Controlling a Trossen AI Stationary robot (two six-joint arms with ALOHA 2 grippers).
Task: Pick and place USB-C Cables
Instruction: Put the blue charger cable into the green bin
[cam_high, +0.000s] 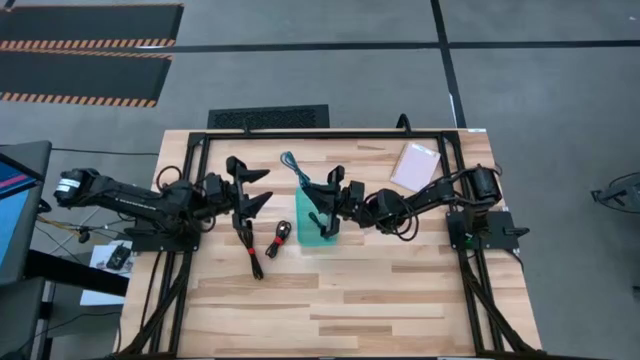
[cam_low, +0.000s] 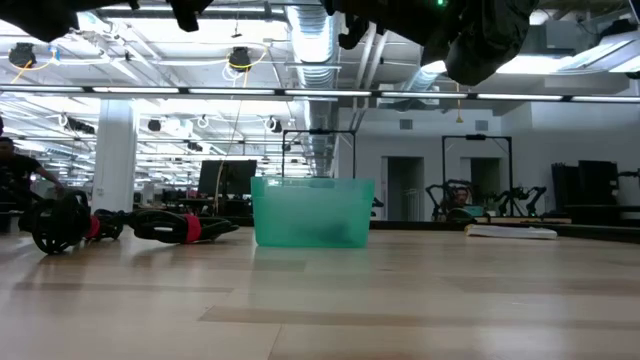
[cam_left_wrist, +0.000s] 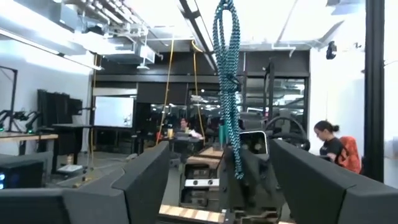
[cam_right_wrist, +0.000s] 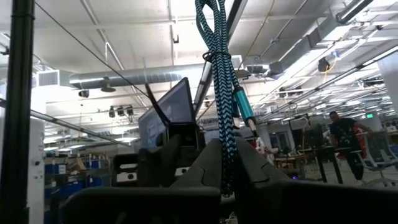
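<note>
Your right gripper (cam_high: 322, 199), frame centre in the high view, is pinching the teal-blue cable (cam_high: 294, 167) (cam_right_wrist: 219, 74) over the teal tray (cam_high: 304, 236); the braided loop trails toward upper left. Left gripper (cam_high: 252, 190) sits just left of it, fingers spread, holding nothing. On the counter (cam_high: 400, 290): black cable w/ red tie (cam_high: 281, 236) just left of the tray, another black cable (cam_high: 252, 255) farther left. Low view shows both at mid-left. Pink pad (cam_high: 415, 165) upper right.

two dark jointed arms (cam_high: 140, 200) with black angular claw fingers (cam_left_wrist: 143, 180).
</note>
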